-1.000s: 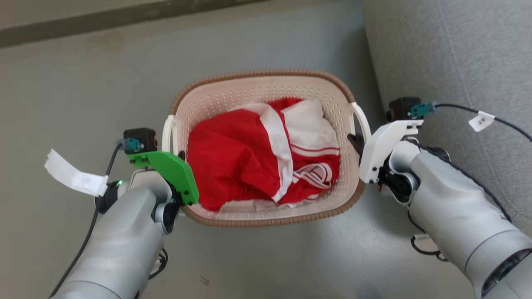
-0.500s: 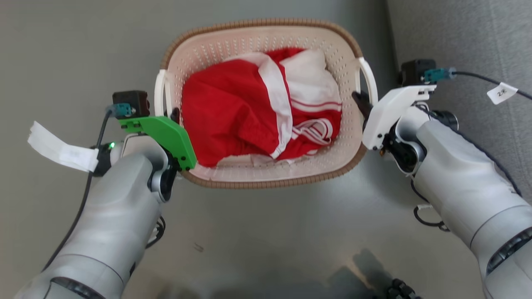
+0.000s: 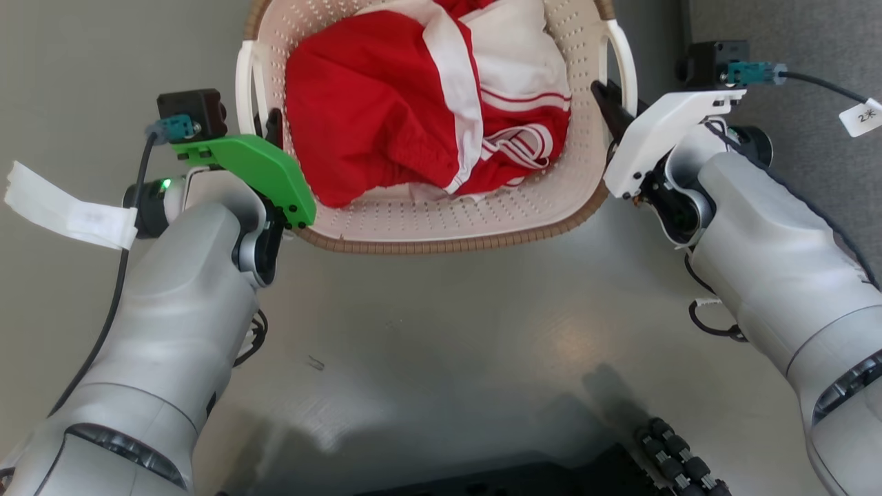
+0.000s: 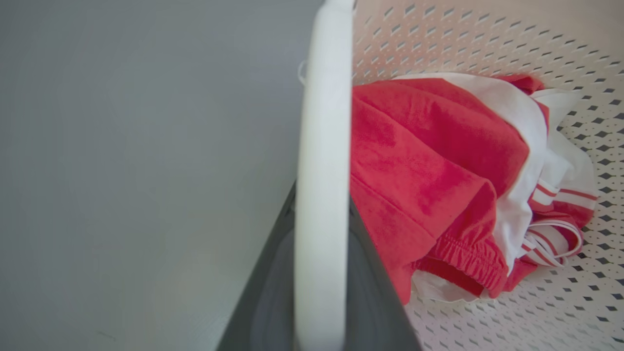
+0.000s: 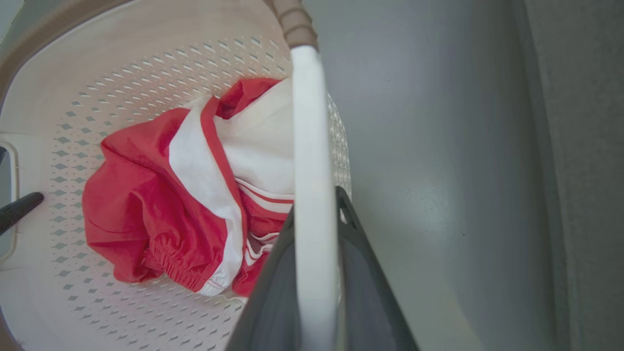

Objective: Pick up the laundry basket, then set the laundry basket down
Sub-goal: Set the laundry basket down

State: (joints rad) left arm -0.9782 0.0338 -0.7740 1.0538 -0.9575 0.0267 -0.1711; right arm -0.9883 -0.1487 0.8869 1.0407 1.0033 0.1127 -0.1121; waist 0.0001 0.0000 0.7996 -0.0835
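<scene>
Gripping on both sides now: the left end effector (image 3: 267, 127) has its dark fingers (image 4: 265, 302) clamped either side of the basket's white left handle (image 4: 321, 185), pressed tight against it in the left wrist view. Over on the other side, the right end effector (image 3: 613, 107) does the same, fingers (image 5: 365, 292) closed on the white right handle (image 5: 309, 195).

Between the two arms sits the laundry basket (image 3: 441, 219), high in the head view with its far end cut off by the top edge. It's cream-white plastic, rounded at the corners, its walls and bottom dotted with small perforations, and a brown woven-look rim (image 3: 448, 245) runs round the near edge. The white handles arch up from the two sides.

Inside lies a crumpled red garment (image 3: 372, 103) with white panels and thin red-and-white stripes (an elastic cuff shows in both wrist views).

Below it is the smooth grey floor (image 3: 448, 344); whether the base touches the floor, I can't tell. A grey upholstered surface (image 3: 799, 41) stands close by on the robot's right. The tip of a left finger (image 5: 19, 210) pokes in at the far handle in the right wrist view.
</scene>
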